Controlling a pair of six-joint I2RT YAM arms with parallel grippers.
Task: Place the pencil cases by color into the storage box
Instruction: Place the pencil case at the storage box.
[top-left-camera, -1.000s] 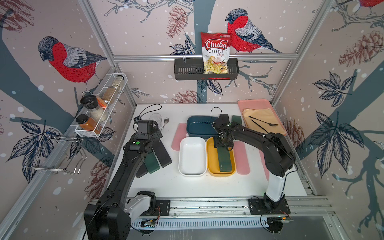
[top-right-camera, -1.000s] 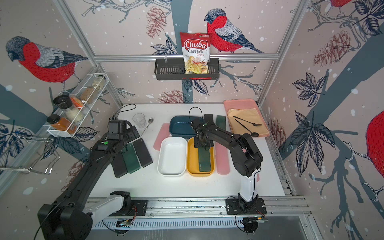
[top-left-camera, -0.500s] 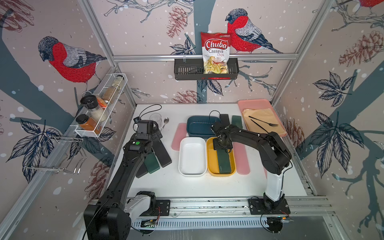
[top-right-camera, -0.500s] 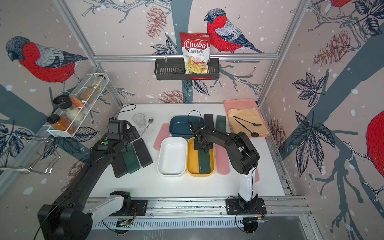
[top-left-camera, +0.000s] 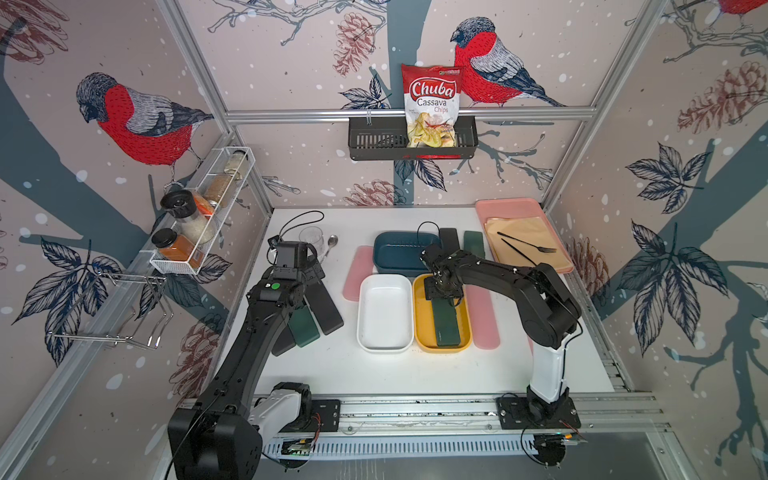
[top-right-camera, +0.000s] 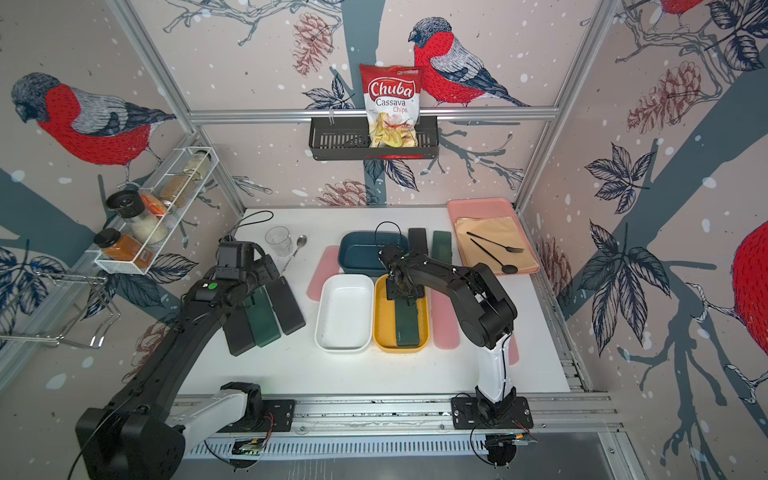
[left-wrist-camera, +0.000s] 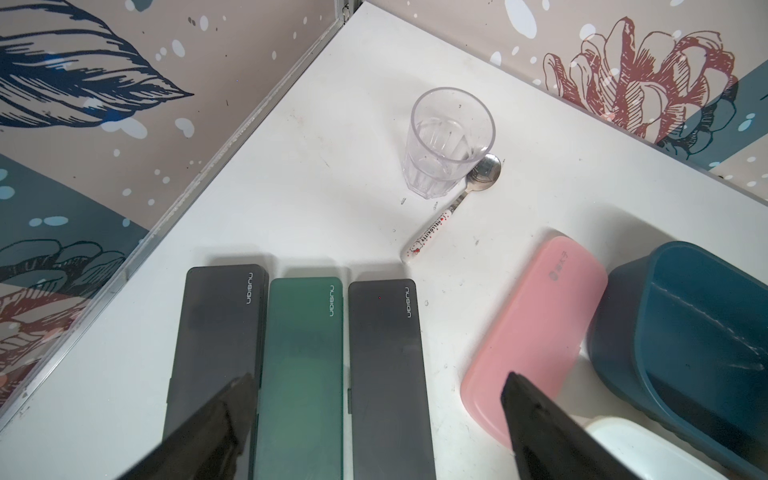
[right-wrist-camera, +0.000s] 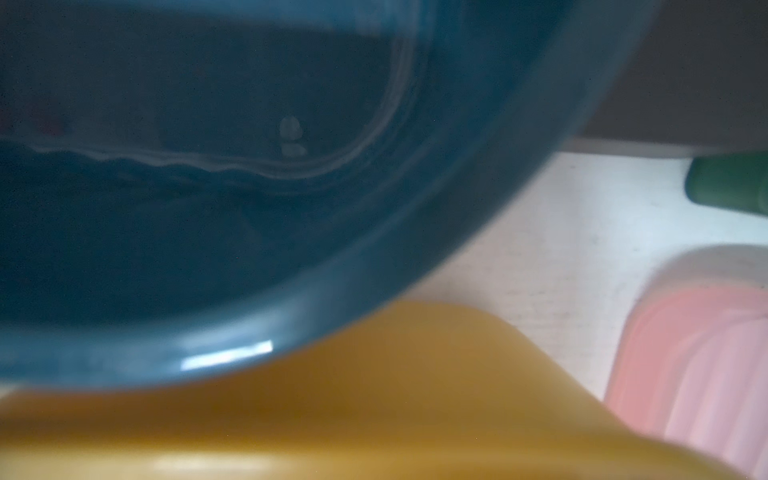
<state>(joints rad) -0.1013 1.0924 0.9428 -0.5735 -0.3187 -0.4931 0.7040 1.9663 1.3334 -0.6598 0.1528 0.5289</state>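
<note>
From where I stand, the right gripper is down inside the yellow rectangular plastic tub. Its jaws are closed on the far end of a dark green flat pencil case, which lies lengthwise on the tub's floor. Right beside it is the white rectangular plastic tub, showing only its own bare floor. Behind the pair, the dark blue plastic tub looks just as bare inside in the right wrist view.

The left gripper hangs with its jaws spread wide and nothing between them. It is above a row of three pencil cases, black, dark green and black, lying side by side on the white table.

A pink round-cornered pencil case lies flat next to the blue tub, and a second pink case lies along the yellow tub's outer side. A black case and a green case sit by the blue tub's other end.

At the rear corner, the large pink tray carries a tan sheet with a black fork and a black spoon on it. On the back wall, a black wire basket holds a red bag of cassava chips.
</note>
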